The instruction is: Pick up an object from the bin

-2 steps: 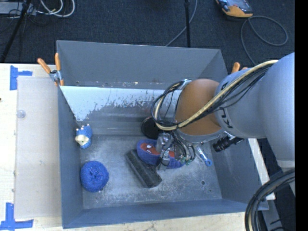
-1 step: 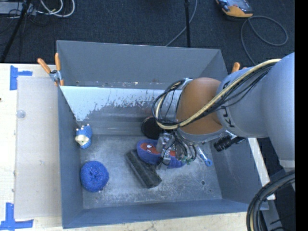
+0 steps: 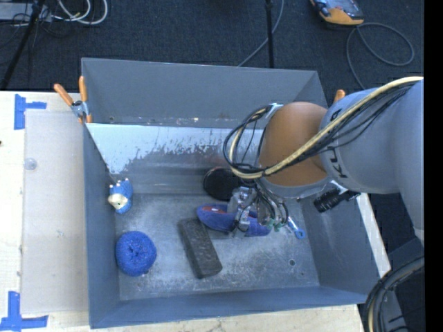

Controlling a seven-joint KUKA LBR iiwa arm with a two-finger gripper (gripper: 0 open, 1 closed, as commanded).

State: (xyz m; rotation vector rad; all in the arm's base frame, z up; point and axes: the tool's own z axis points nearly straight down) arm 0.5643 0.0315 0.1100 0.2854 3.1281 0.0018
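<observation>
Inspection of the grey bin (image 3: 208,95) runs from my near edge to the far wall, with clock positions taken from the middle of the floor.

1. At 8 o'clock, nearest me, I see a round blue scrubber ball (image 3: 136,252), lying alone.
2. At 6 o'clock lies a dark grey block (image 3: 200,247), flat and angled, apart from the ball.
3. At 1 o'clock the gripper (image 3: 248,218) is down at floor level, directly upon a blue flattish item (image 3: 213,218). This item sticks out from under the gripper toward 9 o'clock and a little toward 4 o'clock. I cannot tell whether the gripper is open or closed, nor whether it has hold of the item.
4. At 10 o'clock, by the left wall, a small blue and white toy (image 3: 120,196) stands well apart from everything else.
5. At 12 o'clock a round black object (image 3: 219,182) sits just beyond the blue item, near the far wall.
6. Above the gripper I see the orange wrist cover (image 3: 294,144), with cables (image 3: 242,140) looped over it.
</observation>
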